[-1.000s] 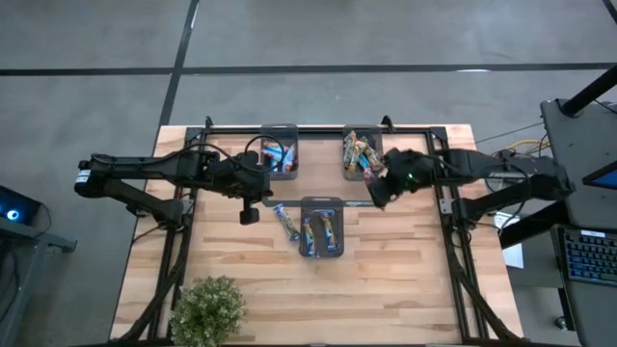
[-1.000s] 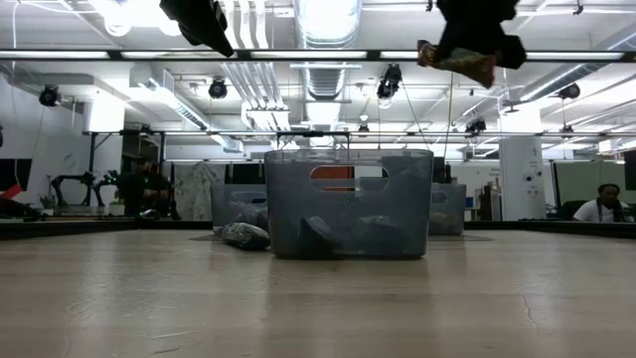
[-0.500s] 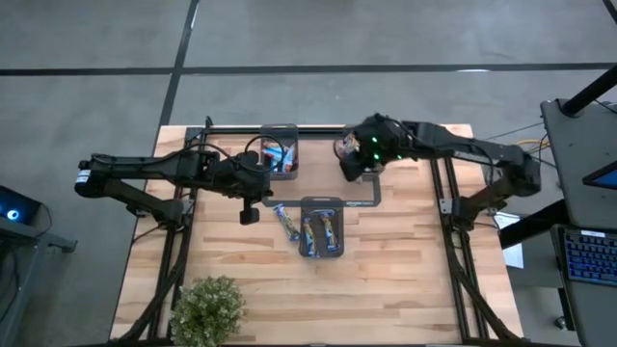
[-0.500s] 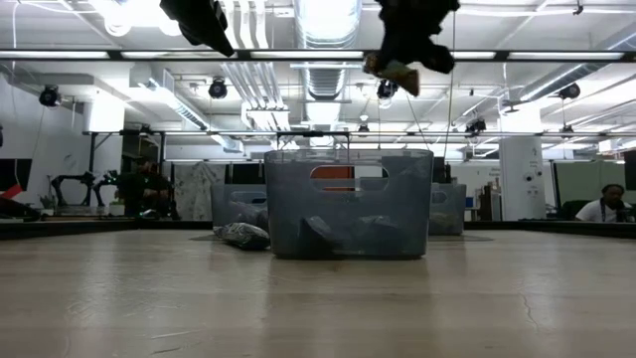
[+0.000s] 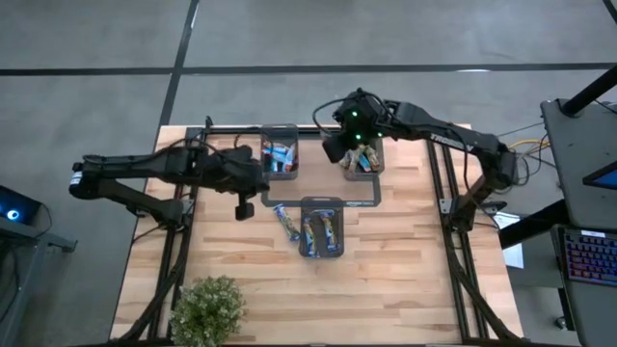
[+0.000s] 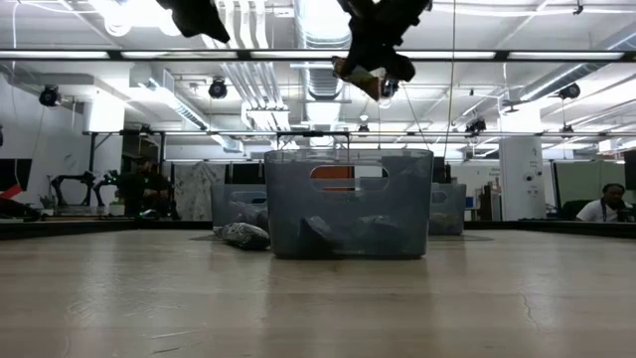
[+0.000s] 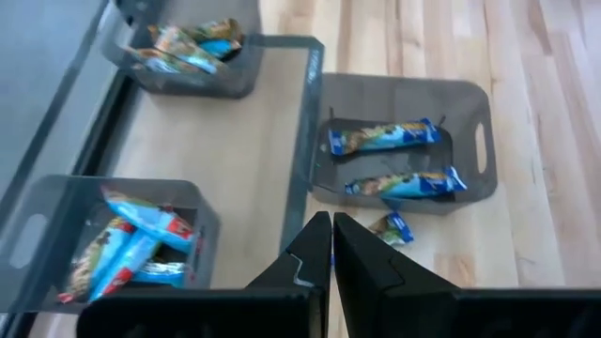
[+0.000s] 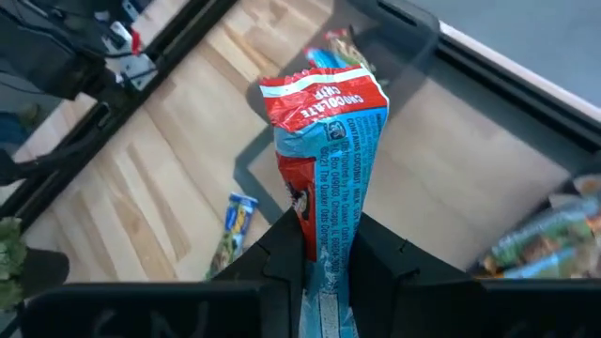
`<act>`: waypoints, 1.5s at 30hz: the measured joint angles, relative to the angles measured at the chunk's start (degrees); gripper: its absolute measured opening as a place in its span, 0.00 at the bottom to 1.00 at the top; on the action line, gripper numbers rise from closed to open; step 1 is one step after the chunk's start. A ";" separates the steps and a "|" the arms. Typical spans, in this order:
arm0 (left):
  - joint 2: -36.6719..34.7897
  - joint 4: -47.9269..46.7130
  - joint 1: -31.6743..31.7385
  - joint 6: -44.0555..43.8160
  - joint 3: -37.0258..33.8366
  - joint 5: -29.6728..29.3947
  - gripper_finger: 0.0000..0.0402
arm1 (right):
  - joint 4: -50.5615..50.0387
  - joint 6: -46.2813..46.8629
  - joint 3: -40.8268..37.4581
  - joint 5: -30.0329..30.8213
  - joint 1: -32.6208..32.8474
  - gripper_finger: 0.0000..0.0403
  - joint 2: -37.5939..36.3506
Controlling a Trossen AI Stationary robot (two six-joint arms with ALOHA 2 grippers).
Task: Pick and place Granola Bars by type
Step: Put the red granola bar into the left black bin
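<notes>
Right now our right gripper (image 8: 322, 246) is clamped on a slim red-and-light-blue foil-wrapped granola bar (image 8: 327, 169), carried high between the two far dark grey plastic bins. Our left gripper (image 7: 331, 246) hangs pinched together with nothing in it, beside the far-left bin (image 5: 281, 154).

What worries us is the hold: the fingers pinch only the bar's lower end, so the wrapper stands free above them and could slide or swing out during travel, or catch a bin rim on the way down. A release short of the far-left bin would put it on the bare wood, or among the wrong sort in the far-right bin (image 5: 363, 160).

Our right wrist view gives the wrapper's red print; the overhead view shows only the arm. The left wrist view shows two blue bars lying in the near centre bin (image 7: 404, 103) and a stray one (image 7: 390, 226) outside its wall.
</notes>
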 joint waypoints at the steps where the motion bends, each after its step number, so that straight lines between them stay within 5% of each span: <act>1: -0.65 -0.01 0.34 0.03 0.00 -0.03 0.00 | -0.02 -0.23 0.94 -0.49 -0.25 0.13 0.63; 25: -12.34 -3.47 4.97 1.05 0.00 -1.46 0.00 | 0.50 0.24 27.20 -7.04 -4.81 0.13 21.52; 45: -14.27 -6.27 5.15 1.03 0.00 -1.49 0.00 | 9.54 15.23 31.46 -8.55 -6.66 0.13 34.44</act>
